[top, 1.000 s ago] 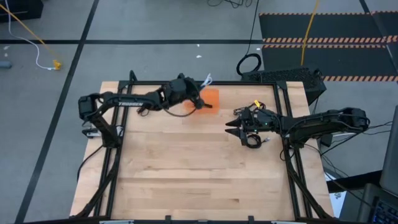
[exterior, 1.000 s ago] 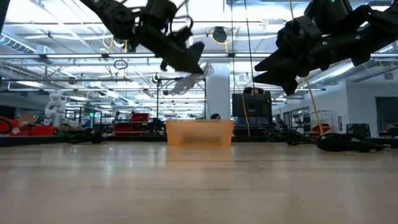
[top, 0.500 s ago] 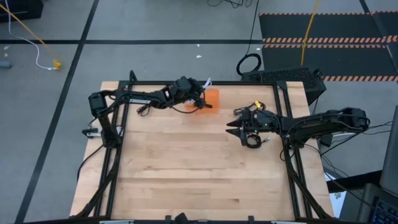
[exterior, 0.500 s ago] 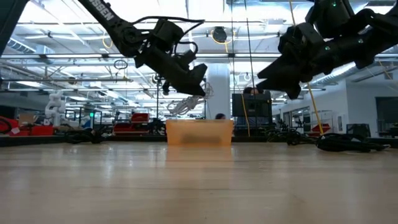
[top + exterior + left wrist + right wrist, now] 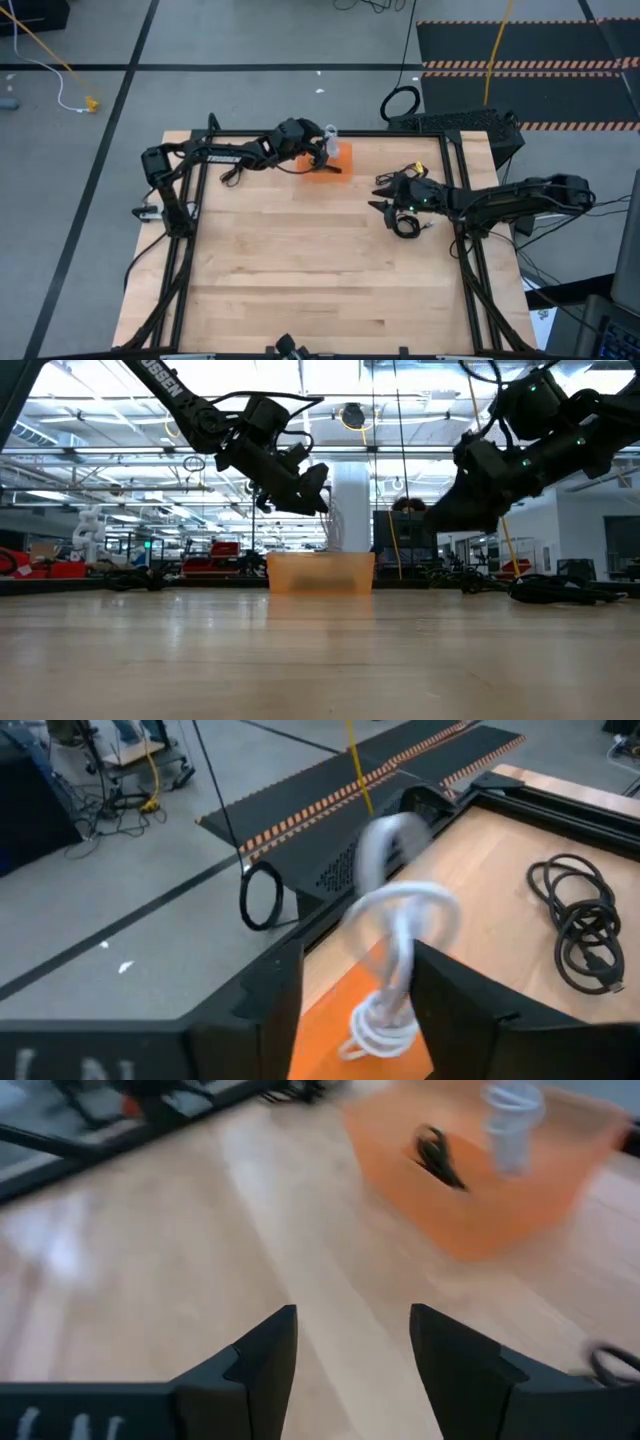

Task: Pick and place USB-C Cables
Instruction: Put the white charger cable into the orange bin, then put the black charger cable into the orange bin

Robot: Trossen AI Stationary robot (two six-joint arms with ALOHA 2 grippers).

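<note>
The orange bin stands at the table's far middle, with a black cable (image 5: 437,1155) in it. My left gripper (image 5: 320,150) is over the bin with its fingers wide apart. The white cable (image 5: 392,960) stands blurred between them, its lower coil (image 5: 372,1032) down at the bin; it also shows in the high view (image 5: 330,134). My right gripper (image 5: 378,206) is open and empty above the table, right of the bin. Black cables (image 5: 405,224) lie on the table under the right arm and show in the left wrist view (image 5: 580,920).
A black frame rail (image 5: 300,131) runs along the table's far edge behind the bin. A thick black cable loop (image 5: 400,103) and a striped black mat (image 5: 520,60) lie on the floor beyond it. Bare wood (image 5: 300,270) fills the near half of the table.
My left gripper has sunk lower over the orange bin. The white cable, which hung in a bundle below its fingers, no longer hangs there in the low view. My right gripper has tipped and sunk a little toward the table.
</note>
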